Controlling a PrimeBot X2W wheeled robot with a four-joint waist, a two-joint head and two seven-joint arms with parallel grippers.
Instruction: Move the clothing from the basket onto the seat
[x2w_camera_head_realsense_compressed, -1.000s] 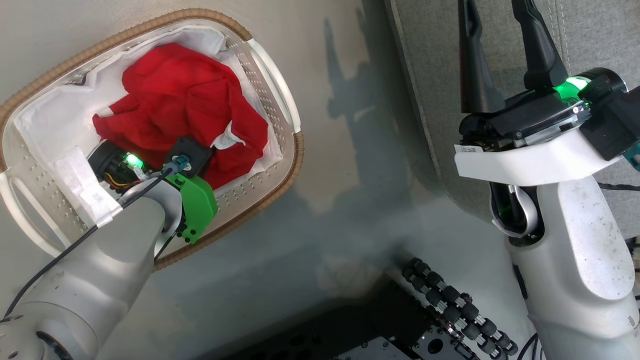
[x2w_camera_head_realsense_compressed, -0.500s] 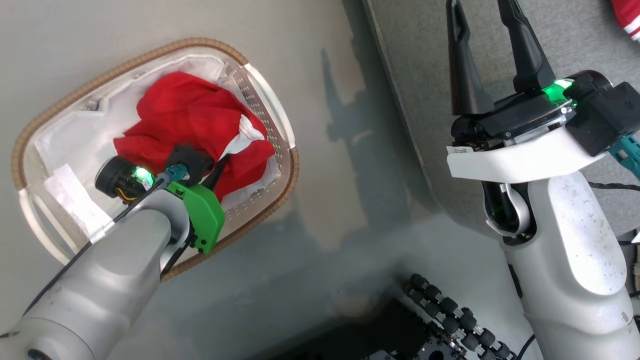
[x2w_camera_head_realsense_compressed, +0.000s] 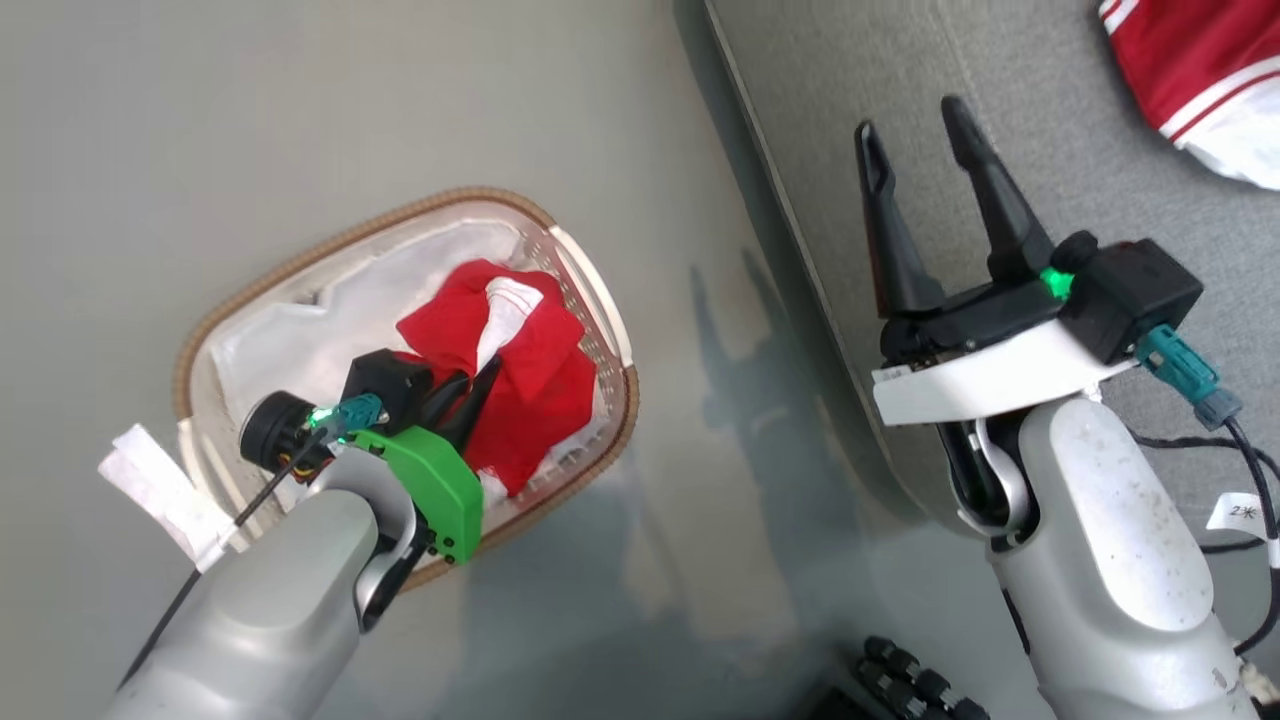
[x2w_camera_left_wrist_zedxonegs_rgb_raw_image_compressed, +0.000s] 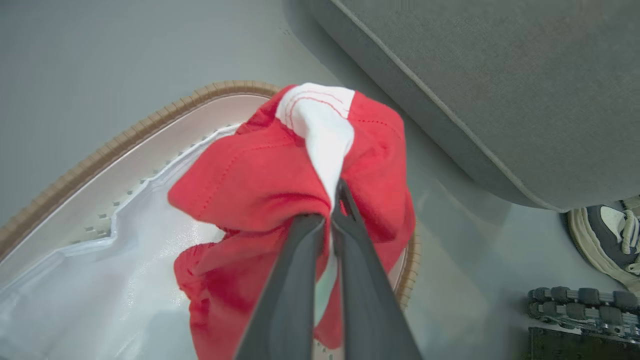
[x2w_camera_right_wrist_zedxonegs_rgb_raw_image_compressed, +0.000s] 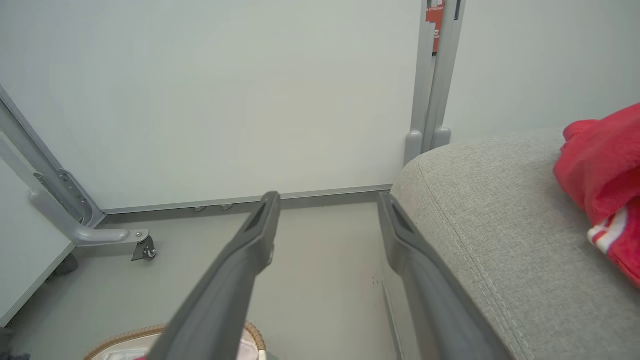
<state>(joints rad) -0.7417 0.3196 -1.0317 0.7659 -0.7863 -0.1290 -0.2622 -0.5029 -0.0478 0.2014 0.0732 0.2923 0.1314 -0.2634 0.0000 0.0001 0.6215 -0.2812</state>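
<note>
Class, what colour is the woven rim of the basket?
Brown; the basket rim shows best in the left wrist view.

On the white cable tag (x2w_camera_head_realsense_compressed: 1240, 513), "2米"; red wall label (x2w_camera_right_wrist_zedxonegs_rgb_raw_image_compressed: 433, 22) illegible.

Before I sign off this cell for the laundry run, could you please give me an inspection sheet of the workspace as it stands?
Surface: glossy grey floor, reflective.
Job's things: basket holds a red garment over a white liner; a second red garment lies on the seat.
Clutter: nothing seen.
Claws: left claw shut on the red garment in the basket; right claw open, holding nothing, near the seat's edge.
Cables: black cable along the left arm; teal-plugged cable at the right wrist.
Surroundings: a person's shoe, white wall panels, a caster.
</note>
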